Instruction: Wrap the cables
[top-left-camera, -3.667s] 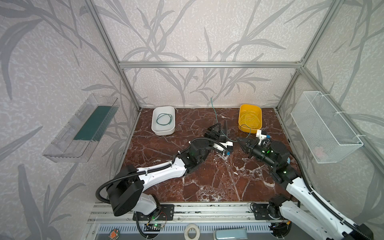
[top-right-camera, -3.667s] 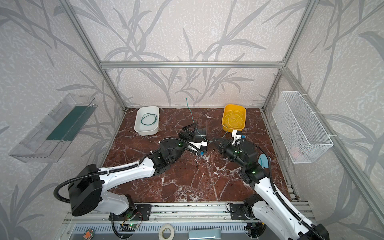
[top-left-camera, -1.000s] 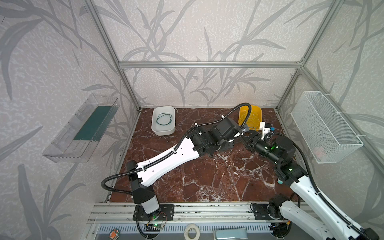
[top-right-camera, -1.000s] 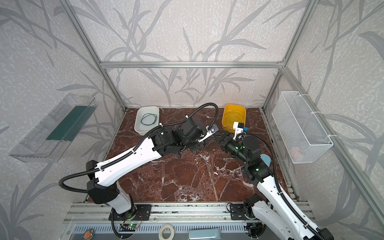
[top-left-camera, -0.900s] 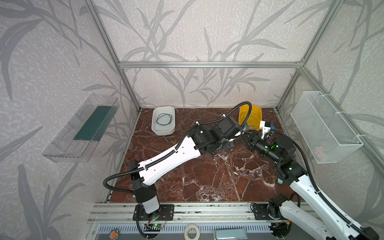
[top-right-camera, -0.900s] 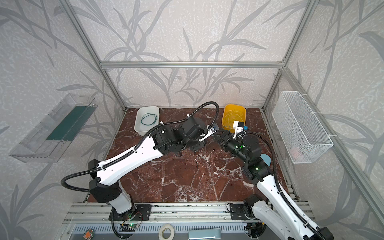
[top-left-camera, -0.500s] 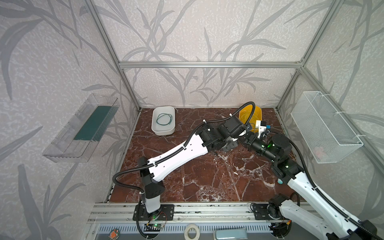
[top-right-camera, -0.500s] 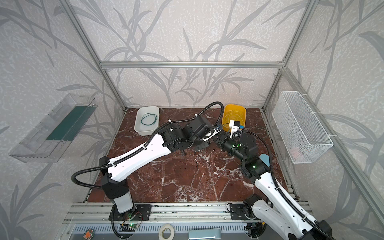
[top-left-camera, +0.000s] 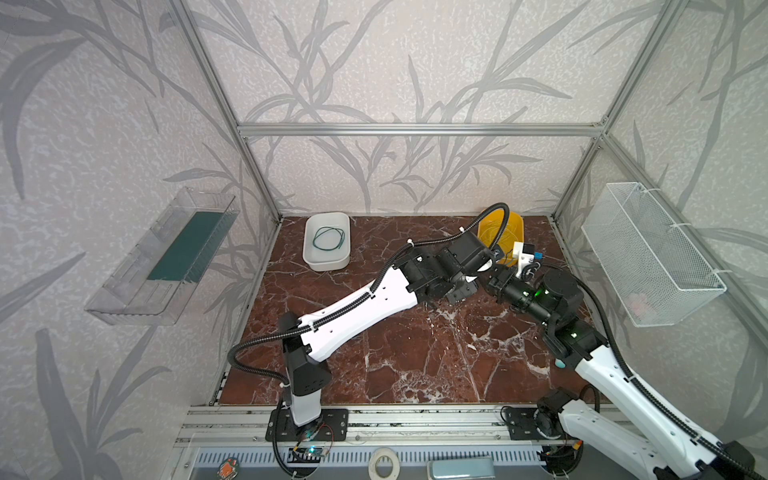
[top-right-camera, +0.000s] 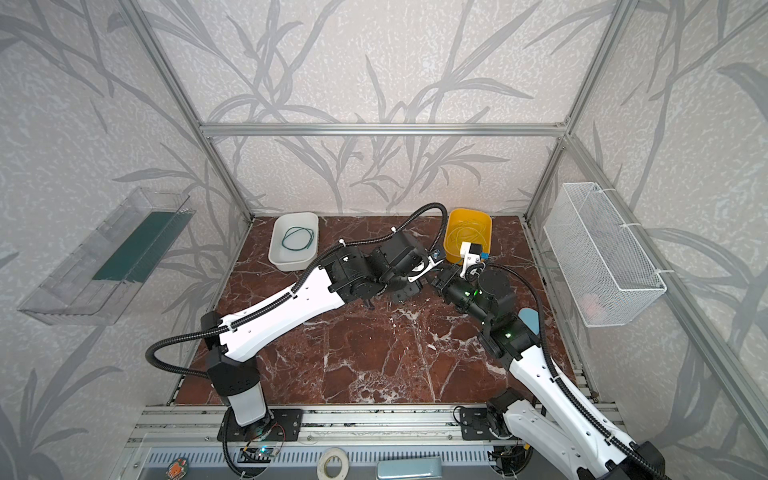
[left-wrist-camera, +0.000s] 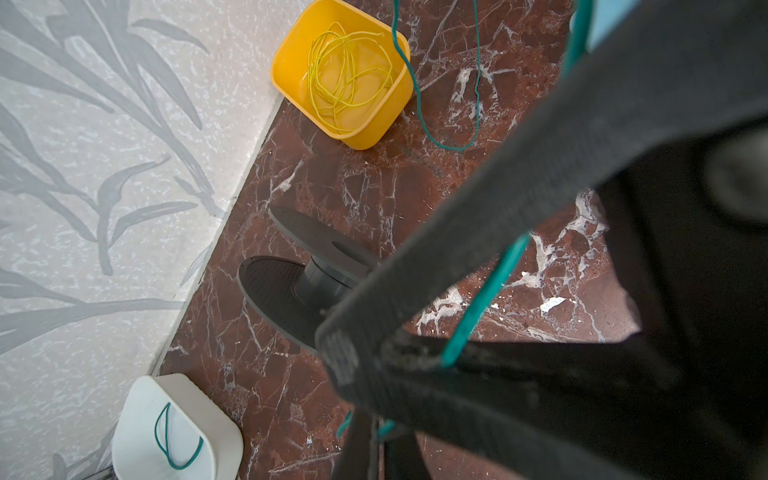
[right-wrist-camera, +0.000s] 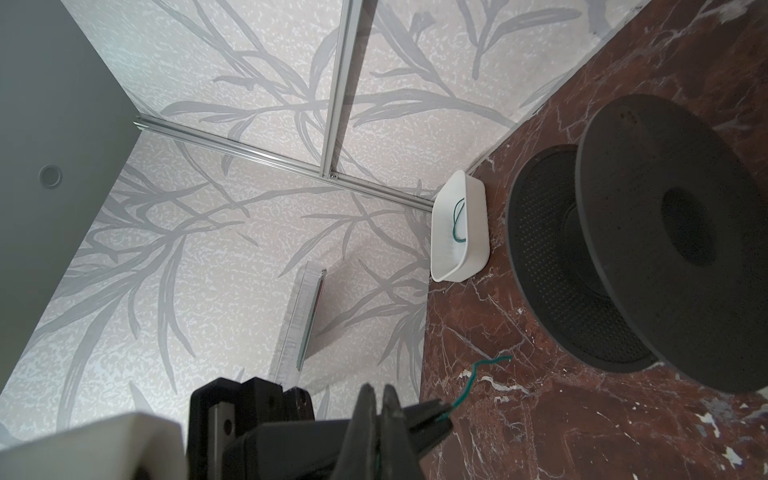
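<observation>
Veined red-brown marble (top-left-camera: 415, 353), thin green cable (left-wrist-camera: 485, 300), round black spool (right-wrist-camera: 665, 249).

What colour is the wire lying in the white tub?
Dark green. The wire lies in a loose loop in the white tub, and shows best in a top view.
</observation>
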